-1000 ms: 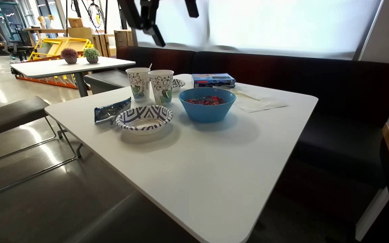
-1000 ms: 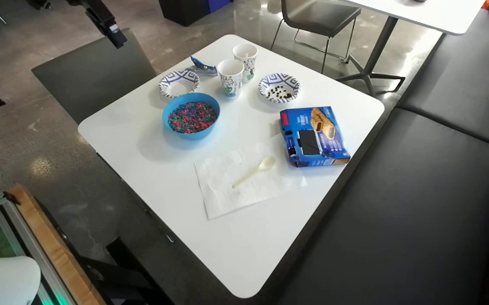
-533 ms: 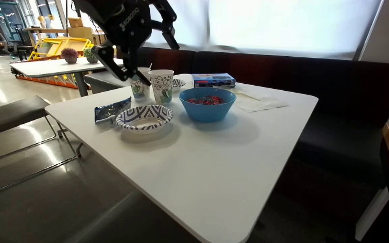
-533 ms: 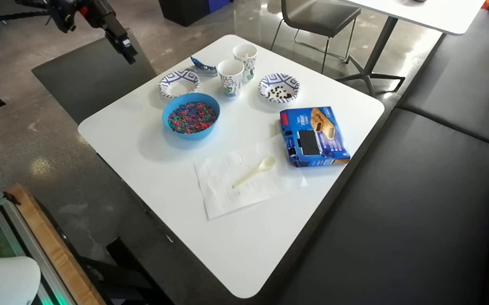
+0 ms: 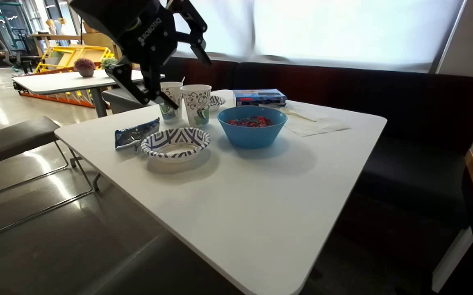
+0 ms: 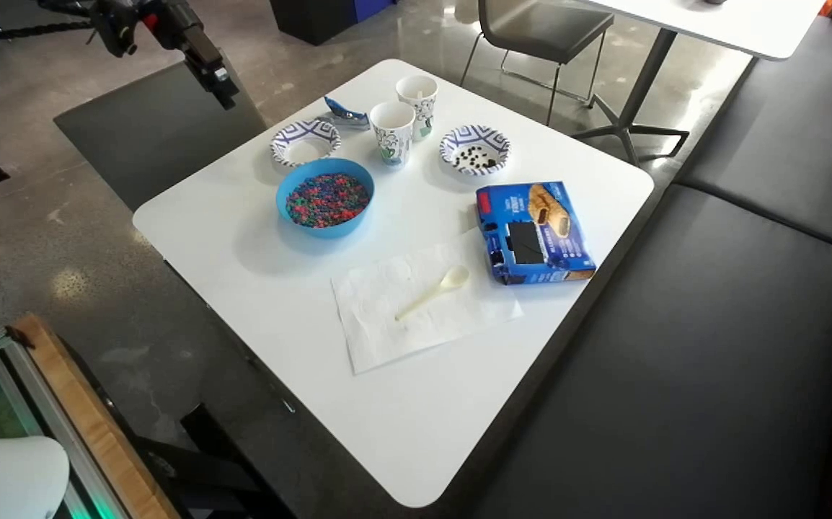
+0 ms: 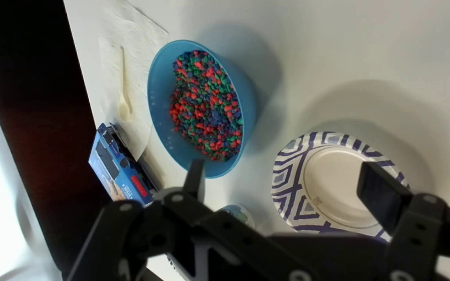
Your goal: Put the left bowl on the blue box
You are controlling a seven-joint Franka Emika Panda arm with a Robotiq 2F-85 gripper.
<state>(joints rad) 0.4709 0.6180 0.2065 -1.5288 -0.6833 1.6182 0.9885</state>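
Since the pincer (image 7: 283, 179) hangs spread and unladen, it should straddle the rim of the left bowl (image 7: 332, 187), lower right of the wrist view, and pinch lightly.

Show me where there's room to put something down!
Bare table lies from the napkin to the bottom corner in an exterior view, and from blue bowl to left corner. It's crowded around the left patterned bowl, packet and cups.

In an exterior view we have the left bowl (image 6: 306, 151) at upper left, a filled bowl (image 6: 326, 231) before it, the box (image 6: 535, 231) right of centre, a spoon (image 6: 452, 278) on a napkin (image 6: 437, 318).
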